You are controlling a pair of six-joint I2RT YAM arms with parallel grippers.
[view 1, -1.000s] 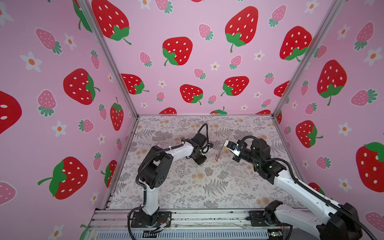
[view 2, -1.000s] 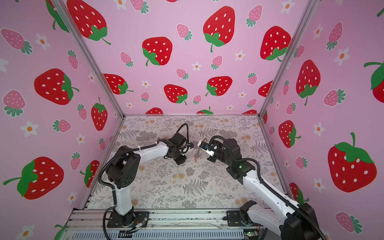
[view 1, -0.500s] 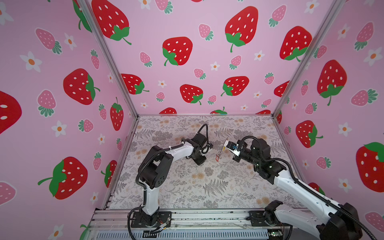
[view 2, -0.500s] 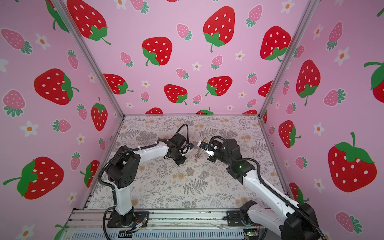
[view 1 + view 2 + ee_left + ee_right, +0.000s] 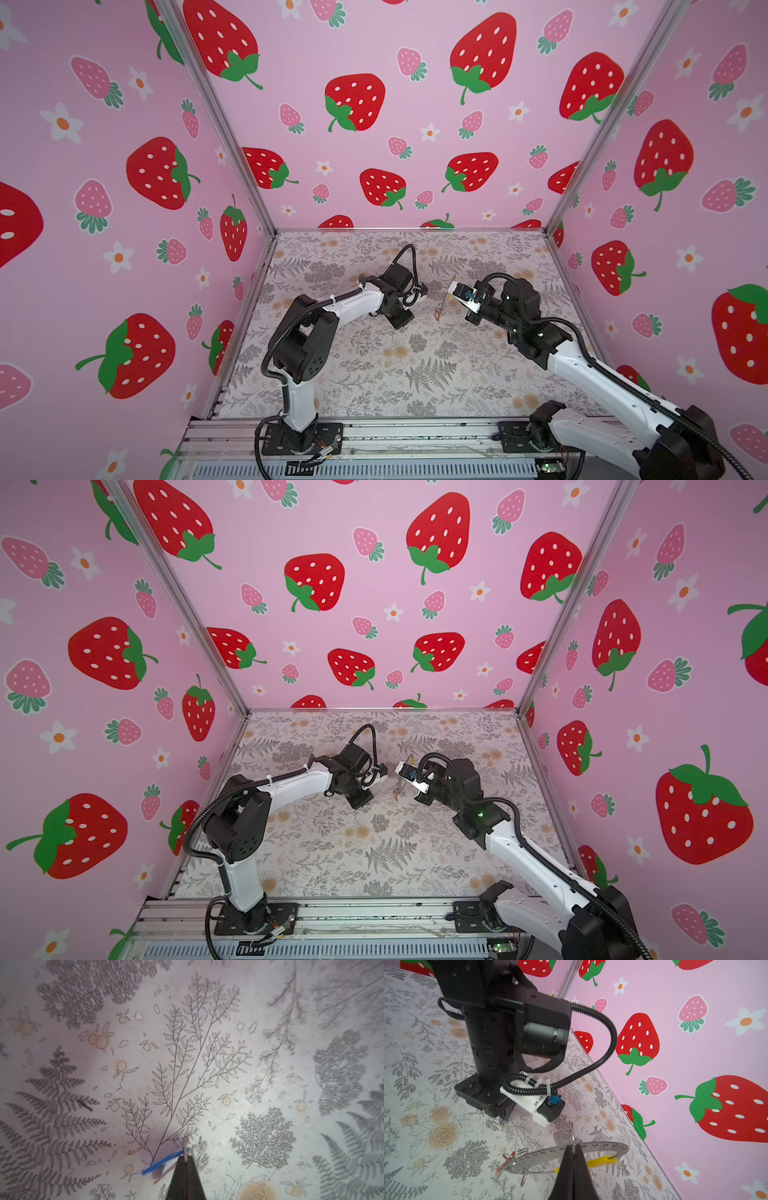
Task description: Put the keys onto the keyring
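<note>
In the right wrist view my right gripper [image 5: 573, 1146] is shut on the keyring [image 5: 593, 1146], a flat grey hoop with a yellow segment [image 5: 601, 1161], held above the table. The red-tagged key [image 5: 506, 1162] hangs from the hoop by small wire rings. In both top views that red tag [image 5: 439, 315] dangles below the right gripper [image 5: 451, 293]. My left gripper [image 5: 185, 1157] points down at the table, shut on the blue-tagged key [image 5: 164, 1163], whose tag shows edge-on beside the jaws. In a top view the left gripper [image 5: 402, 323] stands just left of the keyring.
The floral table mat [image 5: 415, 374] fills the floor between pink strawberry walls [image 5: 374, 104]. The left arm's wrist and cable [image 5: 591, 1068] stand close in front of the right gripper. The walls stand well away from the keyring.
The left gripper's jaws have closed on the blue-tagged key. Both arms stay almost where they were, and the keyring with the red tag hangs in the same place.
</note>
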